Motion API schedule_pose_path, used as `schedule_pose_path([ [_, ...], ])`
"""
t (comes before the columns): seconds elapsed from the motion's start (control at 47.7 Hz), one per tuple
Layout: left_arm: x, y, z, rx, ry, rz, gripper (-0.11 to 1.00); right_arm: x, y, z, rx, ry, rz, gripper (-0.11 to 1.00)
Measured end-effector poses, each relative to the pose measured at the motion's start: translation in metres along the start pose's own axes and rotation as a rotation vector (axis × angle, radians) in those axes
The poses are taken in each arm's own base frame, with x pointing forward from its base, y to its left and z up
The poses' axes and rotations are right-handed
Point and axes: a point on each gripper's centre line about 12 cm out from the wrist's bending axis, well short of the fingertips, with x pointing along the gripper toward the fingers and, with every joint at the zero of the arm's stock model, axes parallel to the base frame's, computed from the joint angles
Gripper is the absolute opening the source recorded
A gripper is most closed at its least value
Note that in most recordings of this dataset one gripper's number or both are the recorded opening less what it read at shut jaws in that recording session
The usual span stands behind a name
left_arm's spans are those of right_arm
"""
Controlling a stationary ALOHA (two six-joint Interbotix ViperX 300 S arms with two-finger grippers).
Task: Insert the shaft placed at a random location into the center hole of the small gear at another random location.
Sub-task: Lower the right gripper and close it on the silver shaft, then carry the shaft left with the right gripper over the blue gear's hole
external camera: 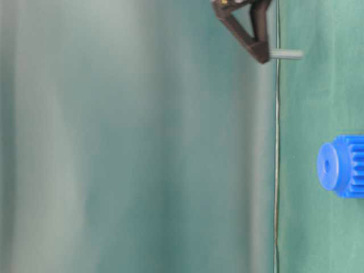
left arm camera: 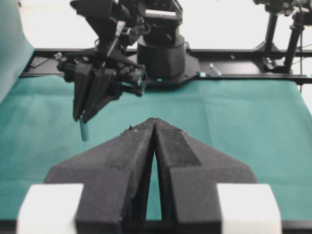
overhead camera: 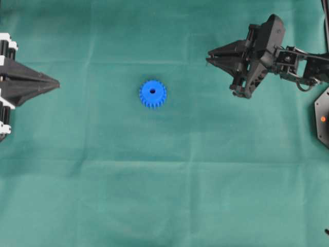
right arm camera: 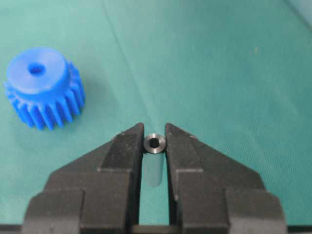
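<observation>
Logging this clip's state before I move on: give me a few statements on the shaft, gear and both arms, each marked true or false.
1. The right gripper holds the shaft between its jaws. True.
2. The shaft already sits in the center hole of the small gear. False: the hole is dark and empty, and the shaft is off the cloth, away from the gear.
3. The left gripper is closed on the gear. False: its jaws are shut on nothing, at the table's left edge.
4. The gear rests on the green cloth with its hole facing up. True.
5. The shaft pokes out below the right gripper's tips. True, in the left wrist view.
</observation>
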Motion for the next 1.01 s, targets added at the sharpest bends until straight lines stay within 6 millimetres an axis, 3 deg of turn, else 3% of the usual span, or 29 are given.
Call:
schedule_pose_path([
  [0.503,0.000,0.000,0.000,0.000,0.003,0.000,0.00,0.005,0.005,0.006,-0.006,0.000,0.016,0.13],
  [1.006,0.000,0.000,-0.001,-0.002,0.005,-0.002,0.00,0.062,0.055,0.034,-0.050,-0.019,0.137,0.13],
])
